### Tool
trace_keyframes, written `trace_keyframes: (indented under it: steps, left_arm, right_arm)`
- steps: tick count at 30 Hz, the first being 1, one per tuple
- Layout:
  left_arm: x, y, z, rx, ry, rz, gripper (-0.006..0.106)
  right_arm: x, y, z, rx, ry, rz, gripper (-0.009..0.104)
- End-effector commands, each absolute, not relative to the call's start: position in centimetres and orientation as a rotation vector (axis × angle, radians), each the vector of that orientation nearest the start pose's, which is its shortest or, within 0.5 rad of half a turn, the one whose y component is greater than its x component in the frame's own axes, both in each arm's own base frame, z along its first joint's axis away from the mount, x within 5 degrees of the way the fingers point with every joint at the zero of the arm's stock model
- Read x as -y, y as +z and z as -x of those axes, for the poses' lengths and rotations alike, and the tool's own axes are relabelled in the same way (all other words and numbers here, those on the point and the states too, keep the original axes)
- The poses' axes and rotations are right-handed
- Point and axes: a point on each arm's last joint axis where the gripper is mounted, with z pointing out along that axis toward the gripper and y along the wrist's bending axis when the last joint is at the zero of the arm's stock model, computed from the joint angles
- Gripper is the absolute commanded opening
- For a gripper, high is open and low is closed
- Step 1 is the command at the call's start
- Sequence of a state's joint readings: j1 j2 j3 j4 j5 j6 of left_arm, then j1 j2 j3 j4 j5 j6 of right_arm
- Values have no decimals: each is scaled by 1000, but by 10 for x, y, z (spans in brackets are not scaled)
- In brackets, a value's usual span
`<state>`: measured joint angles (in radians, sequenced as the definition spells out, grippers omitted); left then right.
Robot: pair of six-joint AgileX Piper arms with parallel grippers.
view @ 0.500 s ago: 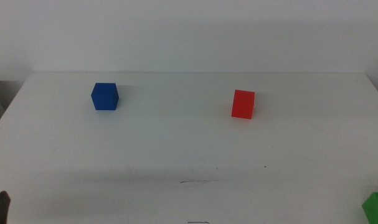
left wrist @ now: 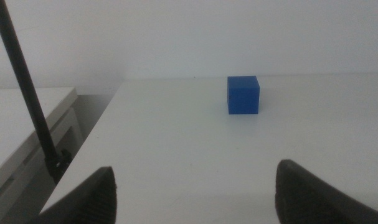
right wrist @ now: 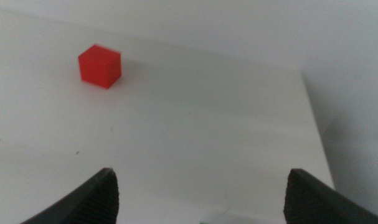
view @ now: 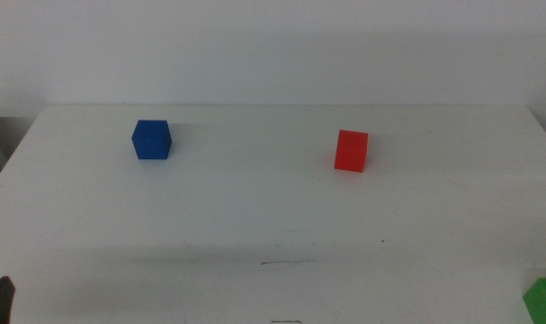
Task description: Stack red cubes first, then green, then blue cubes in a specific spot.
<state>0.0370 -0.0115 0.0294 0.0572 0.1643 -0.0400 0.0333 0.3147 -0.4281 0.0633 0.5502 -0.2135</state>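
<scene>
Red cube (view: 351, 150) sits untouched; left fingers (left wrist: 195, 193) and right fingers (right wrist: 198, 196) spread wide, empty.

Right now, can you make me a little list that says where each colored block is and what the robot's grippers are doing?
small matte red cube: right of the table's middle, alone, nothing stacked on it
small matte blue cube: far left part of the white tabletop, alone
small matte green cube: near right corner, partly cut off in the middle view
thin dark line: near front edge, no cube on it
left gripper: open, empty, facing the blue cube
right gripper: open, empty, facing the red cube
stack: not started
</scene>
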Motion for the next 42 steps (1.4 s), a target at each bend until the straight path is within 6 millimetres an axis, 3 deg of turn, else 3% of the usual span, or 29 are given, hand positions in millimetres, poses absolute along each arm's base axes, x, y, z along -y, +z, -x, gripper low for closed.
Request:
trace_keyframes:
  steps: [1,8,12,20,31,39,42]
  left_arm:
    - [-2,198,-55,-1562,34,29,84]
    - [-2,198,-55,-1562,34,29,84]
    - [-2,198,-55,-1562,34,29,84]
    - [-2,198,-55,-1562,34,29,84]
    - [-2,198,-55,-1562,34,29,84]
    - [-2,198,-55,-1562,34,29,84]
    - [-2,198,-55,-1562,34,29,84]
  right_arm:
    - [-6,320,-80,-1908,-52,211,68]
    - [-16,360,-121,-2114,33,295,68]
    - [-34,378,-152,-2226,108,402,68]
    - [-77,393,-222,-2384,186,452,68]
    - [-109,391,-319,-2522,237,231,68]
    - [-124,375,-387,-2558,241,111,68]
    - [-130,360,-409,-2571,226,88,68]
